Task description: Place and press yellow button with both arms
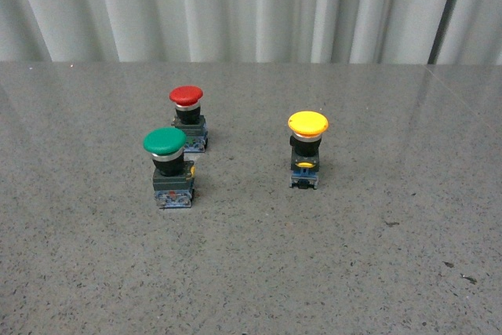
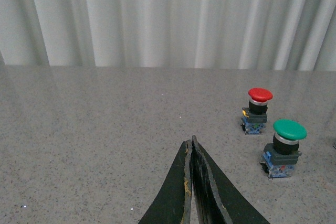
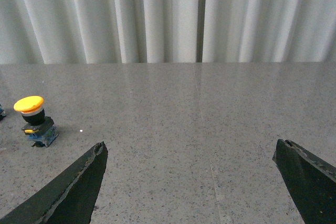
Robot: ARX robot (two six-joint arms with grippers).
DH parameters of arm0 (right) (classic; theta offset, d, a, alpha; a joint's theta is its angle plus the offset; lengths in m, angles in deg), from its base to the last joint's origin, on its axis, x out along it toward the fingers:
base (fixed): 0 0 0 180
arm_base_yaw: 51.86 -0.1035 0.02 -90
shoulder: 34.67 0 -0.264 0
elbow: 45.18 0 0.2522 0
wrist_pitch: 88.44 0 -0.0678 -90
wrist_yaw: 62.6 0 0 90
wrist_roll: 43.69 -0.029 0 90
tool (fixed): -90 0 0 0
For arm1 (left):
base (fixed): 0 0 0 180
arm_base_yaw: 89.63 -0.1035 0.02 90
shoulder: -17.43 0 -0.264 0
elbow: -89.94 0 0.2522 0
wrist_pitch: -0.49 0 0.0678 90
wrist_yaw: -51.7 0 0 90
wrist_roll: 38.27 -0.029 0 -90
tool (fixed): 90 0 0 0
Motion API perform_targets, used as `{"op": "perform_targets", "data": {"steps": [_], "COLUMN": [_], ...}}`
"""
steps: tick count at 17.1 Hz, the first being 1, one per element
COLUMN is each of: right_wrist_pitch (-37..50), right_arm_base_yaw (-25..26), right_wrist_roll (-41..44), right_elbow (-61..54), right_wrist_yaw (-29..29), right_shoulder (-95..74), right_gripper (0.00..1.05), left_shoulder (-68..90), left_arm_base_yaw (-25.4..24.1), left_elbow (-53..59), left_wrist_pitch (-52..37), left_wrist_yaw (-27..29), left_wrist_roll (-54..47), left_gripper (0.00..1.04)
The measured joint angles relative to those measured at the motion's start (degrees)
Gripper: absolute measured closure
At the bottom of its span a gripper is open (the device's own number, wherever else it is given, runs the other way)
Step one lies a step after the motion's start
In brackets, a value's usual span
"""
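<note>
The yellow button (image 1: 307, 150) stands upright on the grey table, right of centre in the front view. It has a round yellow cap, silver collar, black body and blue base. It also shows in the right wrist view (image 3: 34, 120), far off to one side of my right gripper (image 3: 190, 148), which is open and empty over bare table. My left gripper (image 2: 190, 142) is shut with nothing between its fingers, above bare table, well apart from the buttons. Neither arm shows in the front view.
A green-capped button (image 1: 169, 166) and a red-capped button (image 1: 188, 118) stand left of the yellow one; both also show in the left wrist view (image 2: 284, 147), (image 2: 256, 110). A white pleated curtain (image 1: 251, 5) hangs behind the table's far edge.
</note>
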Motion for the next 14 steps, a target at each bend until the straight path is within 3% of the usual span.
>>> {"op": "perform_targets", "data": {"steps": [5, 7, 11, 12, 14], "right_wrist_pitch": [0.0, 0.0, 0.0, 0.1, 0.0], "right_arm_base_yaw": [0.0, 0.0, 0.0, 0.0, 0.0], "right_wrist_roll": [0.0, 0.0, 0.0, 0.0, 0.0], "right_elbow": [0.0, 0.0, 0.0, 0.0, 0.0], "right_wrist_yaw": [0.0, 0.0, 0.0, 0.0, 0.0], "right_shoulder": [0.0, 0.0, 0.0, 0.0, 0.0], "right_gripper": [0.07, 0.07, 0.07, 0.07, 0.07], "left_shoulder": [-4.3, -10.5, -13.7, -13.7, -13.7], "left_arm_base_yaw": [0.0, 0.0, -0.1, -0.1, -0.1], "left_elbow": [0.0, 0.0, 0.0, 0.0, 0.0], "left_wrist_pitch": [4.4, 13.9, 14.8, 14.8, 14.8], "left_wrist_yaw": [0.0, -0.1, 0.0, 0.0, 0.0], "left_wrist_roll": [0.0, 0.0, 0.0, 0.0, 0.0], "left_gripper": [1.03, 1.03, 1.03, 0.98, 0.76]}}
